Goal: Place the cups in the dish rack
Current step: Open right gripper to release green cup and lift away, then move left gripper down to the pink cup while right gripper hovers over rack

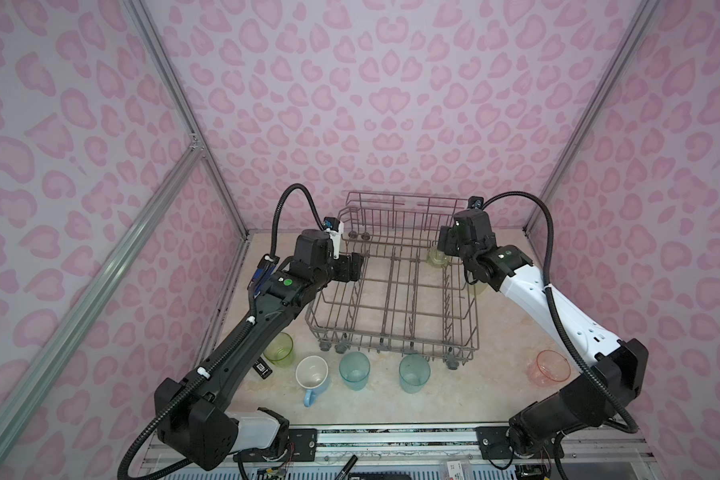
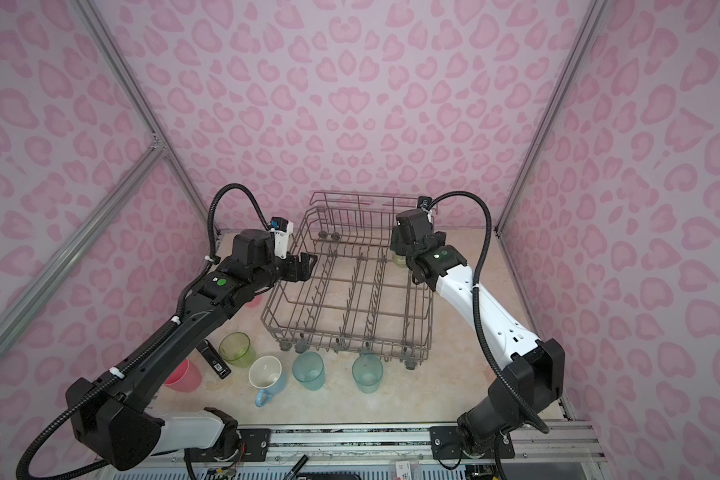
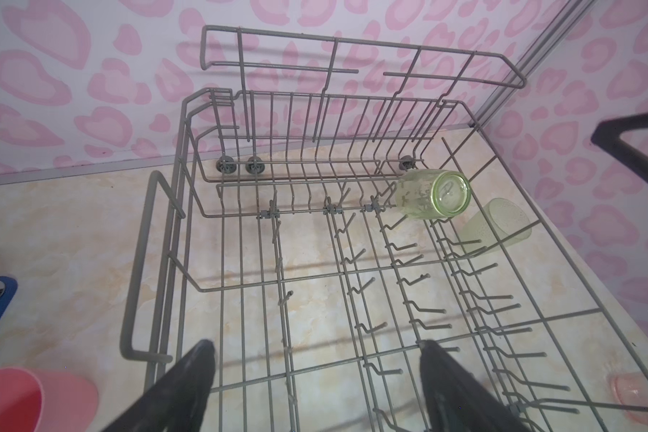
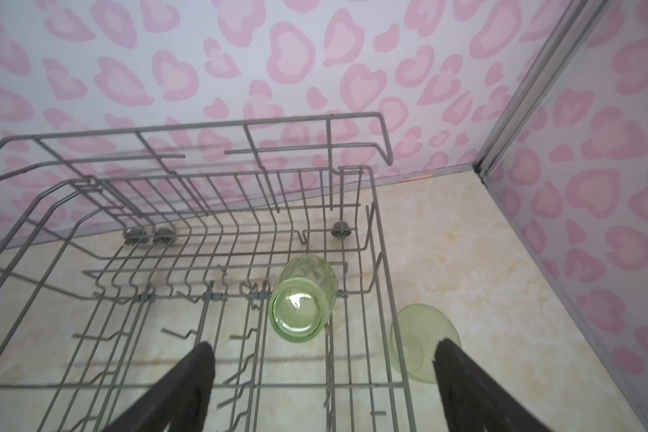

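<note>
Right wrist view: a green glass-looking cup point(image 4: 302, 299) is lying tilted on the tines in the far corner of the dish rack point(image 4: 315, 118), just ahead of the right tool point(image 4: 324, 355). It is looking stiff, smooth and breakable.

A paler green cup point(image 4: 423, 342) is sitting outside the rack wire, just beyond one fingertip of that tool. Its textured wall is probably giving some friction. A hold across the rim, one finger inside and one outside, is looking safest.

The right tool's fingers are standing wide apart and holding nothing. In the left wrist view the left tool point(image 3: 317, 351) is hovering over the rack's opposite edge, its fingers equally wide apart and empty.

In a top view, well behind both tools, a yellow-green tumbler point(image 1: 279, 349), a light-blue mug point(image 1: 312, 374), a teal tumbler point(image 1: 354, 370) and a second teal tumbler point(image 1: 414, 374) are standing upright on the table point(image 1: 495, 374), along the rack's near wall. A salmon tumbler point(image 1: 553, 368) is standing beneath the right arm, and a pink tumbler point(image 2: 184, 376) beneath the left arm.

The tumblers are likely handling light and flexing under a hard squeeze. The mug is probably heavier and rigid, best taken by its wall opposite the handle.
</note>
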Tool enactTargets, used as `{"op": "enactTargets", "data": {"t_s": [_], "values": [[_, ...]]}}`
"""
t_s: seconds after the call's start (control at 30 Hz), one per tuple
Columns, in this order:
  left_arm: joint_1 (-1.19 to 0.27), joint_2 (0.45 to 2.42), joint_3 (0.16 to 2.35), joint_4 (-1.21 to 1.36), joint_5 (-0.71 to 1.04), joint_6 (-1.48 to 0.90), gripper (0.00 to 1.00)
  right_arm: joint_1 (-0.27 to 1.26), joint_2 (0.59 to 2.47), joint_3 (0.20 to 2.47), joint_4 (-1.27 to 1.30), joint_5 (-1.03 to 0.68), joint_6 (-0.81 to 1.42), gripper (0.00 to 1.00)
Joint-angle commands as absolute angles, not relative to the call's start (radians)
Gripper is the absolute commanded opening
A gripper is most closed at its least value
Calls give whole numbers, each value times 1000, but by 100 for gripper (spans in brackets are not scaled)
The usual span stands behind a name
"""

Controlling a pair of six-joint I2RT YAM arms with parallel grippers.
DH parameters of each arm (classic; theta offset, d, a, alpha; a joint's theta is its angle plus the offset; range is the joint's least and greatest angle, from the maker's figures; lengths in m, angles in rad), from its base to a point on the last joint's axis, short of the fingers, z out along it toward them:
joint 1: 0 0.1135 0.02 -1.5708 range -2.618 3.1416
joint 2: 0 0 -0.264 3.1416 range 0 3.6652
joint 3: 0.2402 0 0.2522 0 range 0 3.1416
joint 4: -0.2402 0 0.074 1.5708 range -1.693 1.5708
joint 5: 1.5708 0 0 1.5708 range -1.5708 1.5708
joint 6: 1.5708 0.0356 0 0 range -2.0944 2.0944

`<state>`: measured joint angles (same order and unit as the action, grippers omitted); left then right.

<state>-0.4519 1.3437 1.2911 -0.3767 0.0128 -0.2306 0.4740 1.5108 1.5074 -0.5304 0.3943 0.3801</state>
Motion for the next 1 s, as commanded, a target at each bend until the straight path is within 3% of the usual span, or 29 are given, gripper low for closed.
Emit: {"op": "enactTargets", "data": {"t_s": [0.0, 0.3, 0.53, 0.73, 0.97], "values": [[-451, 1329, 1325, -436, -38, -267, 86, 497, 1442, 1442, -641, 301, 351, 89], [-451, 1311, 1405, -776, -261, -434, 79, 561, 1219, 1220, -647, 186, 326, 86], [-425, 1262, 1391, -1017, -388, -539, 73, 580, 1162, 1091, -563, 91, 309, 86], [-287, 1227, 1351, -1060, -360, -543, 70, 610, 1188, 1072, -531, 55, 282, 85], [-135, 1418, 1435, -1062, -303, -472, 67, 680, 1190, 1077, -505, 7, 239, 81]]}}
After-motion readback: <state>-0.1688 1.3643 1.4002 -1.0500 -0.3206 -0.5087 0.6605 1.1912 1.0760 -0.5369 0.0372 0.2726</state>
